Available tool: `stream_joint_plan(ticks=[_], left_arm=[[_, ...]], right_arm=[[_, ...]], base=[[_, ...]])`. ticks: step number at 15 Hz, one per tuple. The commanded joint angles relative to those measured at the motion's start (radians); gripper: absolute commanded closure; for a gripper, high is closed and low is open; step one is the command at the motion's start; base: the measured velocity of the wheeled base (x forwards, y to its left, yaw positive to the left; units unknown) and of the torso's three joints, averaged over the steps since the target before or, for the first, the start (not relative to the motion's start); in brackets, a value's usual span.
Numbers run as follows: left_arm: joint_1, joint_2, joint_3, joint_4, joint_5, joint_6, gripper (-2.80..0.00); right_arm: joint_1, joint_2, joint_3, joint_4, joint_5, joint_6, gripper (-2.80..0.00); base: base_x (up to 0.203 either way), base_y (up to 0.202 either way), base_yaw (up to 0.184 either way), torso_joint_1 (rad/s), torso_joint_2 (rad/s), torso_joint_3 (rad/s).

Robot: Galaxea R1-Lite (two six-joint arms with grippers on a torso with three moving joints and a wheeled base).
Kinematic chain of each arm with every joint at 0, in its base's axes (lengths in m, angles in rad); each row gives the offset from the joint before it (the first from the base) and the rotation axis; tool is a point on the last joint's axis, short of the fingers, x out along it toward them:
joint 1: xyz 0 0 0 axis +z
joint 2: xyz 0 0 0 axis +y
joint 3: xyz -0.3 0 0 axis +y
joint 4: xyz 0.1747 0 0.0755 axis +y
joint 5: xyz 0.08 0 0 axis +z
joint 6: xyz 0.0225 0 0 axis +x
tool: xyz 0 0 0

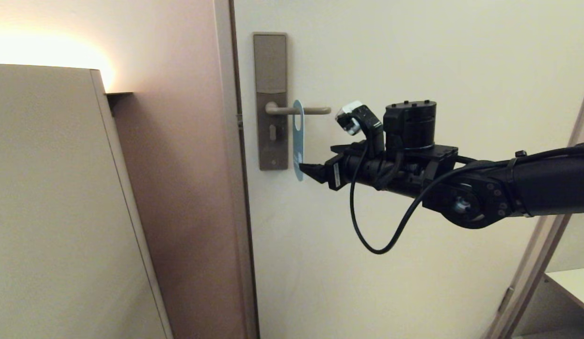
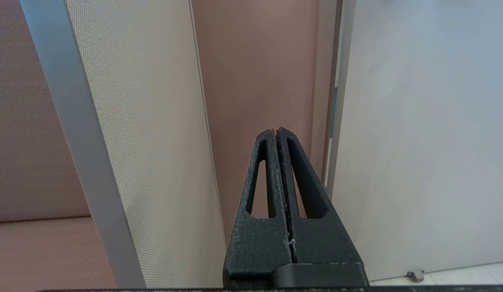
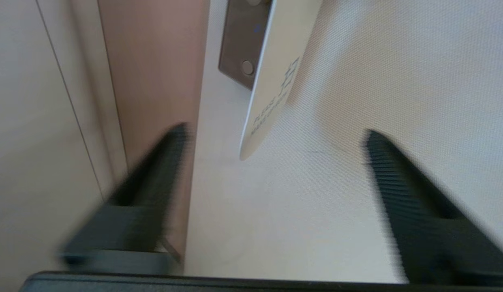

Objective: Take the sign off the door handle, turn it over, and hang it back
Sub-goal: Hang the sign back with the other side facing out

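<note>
The sign [image 1: 298, 141] hangs by its hole on the door handle [image 1: 315, 110], a straight metal lever on a tall bronze-grey lock plate [image 1: 271, 61]. It is turned edge-on to me, with its blue face showing. The right wrist view shows the white face of the sign [image 3: 275, 77] with grey lettering. My right gripper [image 1: 305, 170] reaches in level from the right and is open. Its fingertips are at the sign's lower end. In the right wrist view the right gripper [image 3: 275, 130] has its fingers spread wide, and the sign's bottom tip sits just ahead between them, ungripped. My left gripper [image 2: 277, 130] is shut and empty, low beside the door.
A beige cabinet [image 1: 52, 188] stands at the left, next to the brown wall and the door frame [image 1: 226, 141]. The pale door [image 1: 414, 56] fills the middle. A black cable [image 1: 367, 226] loops under my right wrist. A shelf corner [image 1: 574, 282] shows at the lower right.
</note>
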Motion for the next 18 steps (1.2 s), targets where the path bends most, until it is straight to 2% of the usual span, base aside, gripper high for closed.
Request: stream_joint_plan(ticks=[1, 9, 11, 16, 18], left_arm=[[0.001, 0.0, 0.0, 0.0, 0.0, 0.0, 0.0], [0.001, 0.0, 0.0, 0.0, 0.0, 0.0, 0.0], [0.0, 0.0, 0.0, 0.0, 0.0, 0.0, 0.0], [0.0, 0.0, -0.001, 0.0, 0.0, 0.0, 0.0], [-0.001, 0.0, 0.0, 0.0, 0.0, 0.0, 0.0]], right_arm=[[0.001, -0.005, 0.0, -0.003, -0.001, -0.001, 0.0], [0.002, 0.024, -0.022, -0.005, -0.009, -0.001, 0.0], [0.002, 0.057, -0.049, -0.048, -0.012, -0.001, 0.0], [0.002, 0.157, -0.174, -0.133, -0.099, -0.003, 0.0], [0.002, 0.181, -0.2, -0.143, -0.102, -0.007, 0.0]], base=[[0.0, 0.0, 0.0, 0.0, 0.0, 0.0], [0.0, 0.0, 0.0, 0.0, 0.0, 0.0], [0.0, 0.0, 0.0, 0.0, 0.0, 0.0], [0.0, 0.0, 0.0, 0.0, 0.0, 0.0], [0.0, 0.0, 0.0, 0.0, 0.0, 0.0]])
